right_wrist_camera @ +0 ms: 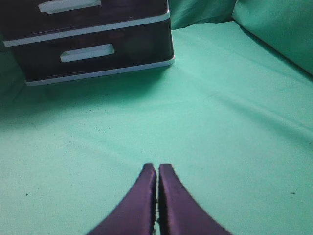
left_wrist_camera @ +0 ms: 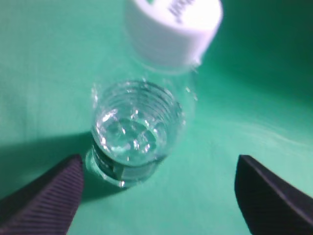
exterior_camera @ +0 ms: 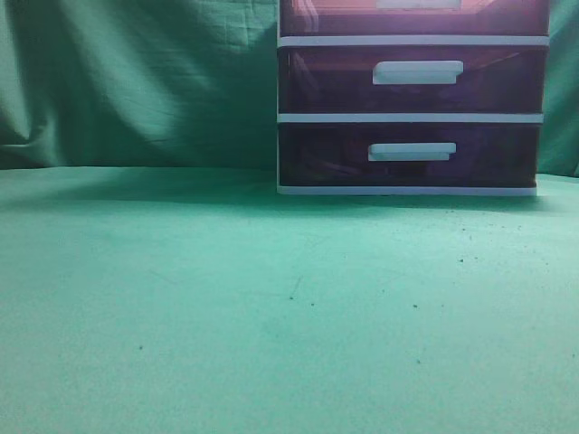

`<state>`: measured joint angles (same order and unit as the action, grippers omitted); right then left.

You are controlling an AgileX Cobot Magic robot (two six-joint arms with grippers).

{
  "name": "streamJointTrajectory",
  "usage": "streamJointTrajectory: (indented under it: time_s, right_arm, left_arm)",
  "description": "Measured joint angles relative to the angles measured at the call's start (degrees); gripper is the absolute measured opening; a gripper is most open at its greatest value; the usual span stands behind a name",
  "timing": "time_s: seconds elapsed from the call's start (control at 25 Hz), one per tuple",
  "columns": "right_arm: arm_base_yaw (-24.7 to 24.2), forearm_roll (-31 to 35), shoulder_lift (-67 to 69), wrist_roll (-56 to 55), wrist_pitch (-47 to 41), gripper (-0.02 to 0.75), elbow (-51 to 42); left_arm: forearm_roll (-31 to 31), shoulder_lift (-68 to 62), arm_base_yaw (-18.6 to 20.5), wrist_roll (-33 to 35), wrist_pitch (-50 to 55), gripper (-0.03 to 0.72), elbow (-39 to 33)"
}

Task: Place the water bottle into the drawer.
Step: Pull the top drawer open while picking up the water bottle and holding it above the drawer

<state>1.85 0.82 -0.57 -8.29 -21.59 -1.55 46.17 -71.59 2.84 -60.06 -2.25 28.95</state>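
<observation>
The water bottle (left_wrist_camera: 134,132) is clear with a white cap and stands upright on the green cloth, seen from above in the left wrist view. My left gripper (left_wrist_camera: 159,196) is open above it; the bottle is just ahead of the fingertips, nearer the left finger, untouched. My right gripper (right_wrist_camera: 157,169) is shut and empty, low over the cloth. The drawer (exterior_camera: 317,18), the uppermost dark purple one, is closed and cut off by the top edge of the exterior view. Bottle and grippers do not show in the exterior view.
The white-framed unit (exterior_camera: 412,117) stands at the back right on the green cloth, with two lower closed drawers (exterior_camera: 317,81) below the top one. It also shows in the right wrist view (right_wrist_camera: 98,29). A green backdrop (exterior_camera: 136,81) hangs behind.
</observation>
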Motion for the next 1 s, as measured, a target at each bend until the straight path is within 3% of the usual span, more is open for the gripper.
streamJointTrajectory:
  time_s: [0.28, 0.64, 0.84, 1.0]
  right_arm:
    - [0.0, 0.0, 0.0, 0.0, 0.0, 0.0, 0.0]
    - [0.0, 0.0, 0.0, -0.11, 0.0, 0.0, 0.0]
    - [0.0, 0.0, 0.0, -0.11, 0.0, 0.0, 0.0]
    - [0.0, 0.0, 0.0, -0.11, 0.0, 0.0, 0.0]
  left_arm:
    - [0.71, -7.65, 4.55, 0.0, -3.7, 0.556, 5.72]
    - [2.63, -14.8, 4.79, 0.0, -9.89, 0.556, 7.45]
    - [4.3, -14.8, 4.79, 0.0, -10.12, 0.33, 7.45]
    - [4.44, -14.8, 5.0, 0.0, -10.12, 0.314, 7.46]
